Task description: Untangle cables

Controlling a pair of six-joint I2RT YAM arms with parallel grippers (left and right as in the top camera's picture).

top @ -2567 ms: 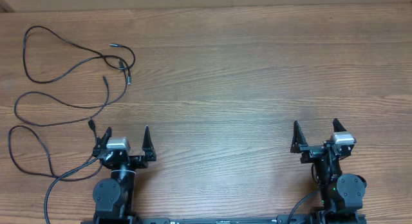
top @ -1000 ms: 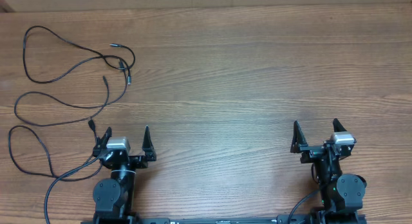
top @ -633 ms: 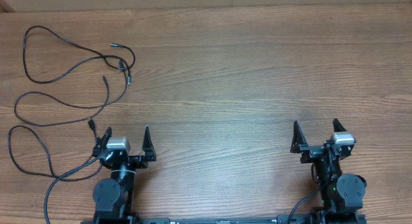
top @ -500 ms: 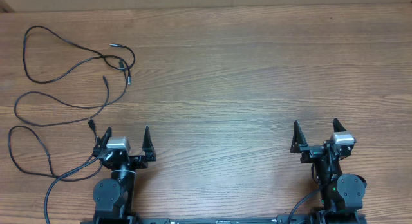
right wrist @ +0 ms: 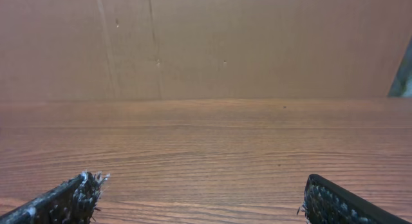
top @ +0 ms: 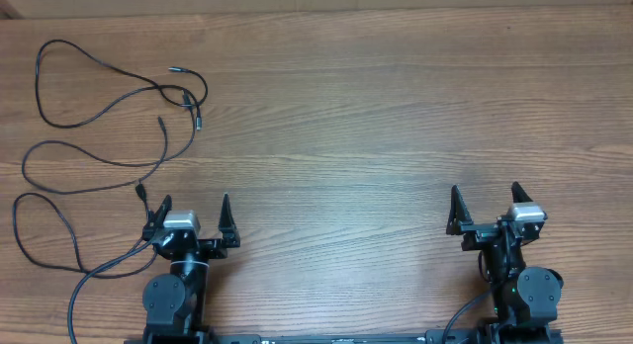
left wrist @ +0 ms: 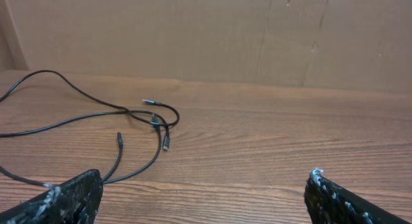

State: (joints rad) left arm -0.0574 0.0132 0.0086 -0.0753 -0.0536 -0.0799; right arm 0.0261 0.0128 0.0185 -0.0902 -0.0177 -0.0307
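Note:
Thin black cables (top: pixel 94 107) lie in loose loops at the table's left side, with small plug tips near the middle of the tangle. In the left wrist view the cables (left wrist: pixel 138 114) cross each other ahead and to the left. My left gripper (top: pixel 195 208) rests at the near edge just right of the lowest loops, open with nothing between its fingers (left wrist: pixel 71 195). My right gripper (top: pixel 485 200) sits open at the near right, far from the cables, with only bare wood between its fingers (right wrist: pixel 71 198).
A brown cardboard wall (left wrist: pixel 206 34) stands along the table's far edge. One cable loop (top: pixel 40 235) runs close to the left arm's base near the front edge.

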